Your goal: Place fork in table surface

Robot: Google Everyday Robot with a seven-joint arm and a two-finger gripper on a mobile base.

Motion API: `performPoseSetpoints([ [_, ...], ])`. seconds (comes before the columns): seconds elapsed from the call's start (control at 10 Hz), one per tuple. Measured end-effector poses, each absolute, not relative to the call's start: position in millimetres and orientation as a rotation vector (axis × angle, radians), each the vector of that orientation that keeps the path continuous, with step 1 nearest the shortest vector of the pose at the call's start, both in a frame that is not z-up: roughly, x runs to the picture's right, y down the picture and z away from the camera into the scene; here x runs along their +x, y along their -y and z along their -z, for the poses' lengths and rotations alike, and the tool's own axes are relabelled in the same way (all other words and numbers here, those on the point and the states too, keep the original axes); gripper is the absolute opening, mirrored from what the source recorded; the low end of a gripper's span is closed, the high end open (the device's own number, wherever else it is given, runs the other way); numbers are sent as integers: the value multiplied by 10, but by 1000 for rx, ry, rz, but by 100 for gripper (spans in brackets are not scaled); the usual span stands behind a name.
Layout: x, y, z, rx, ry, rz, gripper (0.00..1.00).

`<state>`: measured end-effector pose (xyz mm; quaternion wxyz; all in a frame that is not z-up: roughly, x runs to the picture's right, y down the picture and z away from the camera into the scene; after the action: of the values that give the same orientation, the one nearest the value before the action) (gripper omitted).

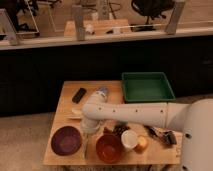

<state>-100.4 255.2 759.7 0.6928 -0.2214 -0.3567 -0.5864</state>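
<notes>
A dark low wall (100,65) runs behind the table (67,95), topped by a pale ledge (105,39) with grey posts (79,22). Beyond it stand a wooden desk (97,27) and a black office chair (150,7). The floor (25,140) is beige carpet under dim, warm light.
</notes>
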Motion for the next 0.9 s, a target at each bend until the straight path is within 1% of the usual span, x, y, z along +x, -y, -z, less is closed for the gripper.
performPoseSetpoints([
  [0.4,-987,-2530,-7719,-474,783,1346,0],
  [0.7,-899,-2588,-7853,-486,816,1338,0],
  [0.8,-884,-2604,-7879,-488,823,1335,2],
  [0.9,-857,-2624,-7910,-491,832,1328,10],
])
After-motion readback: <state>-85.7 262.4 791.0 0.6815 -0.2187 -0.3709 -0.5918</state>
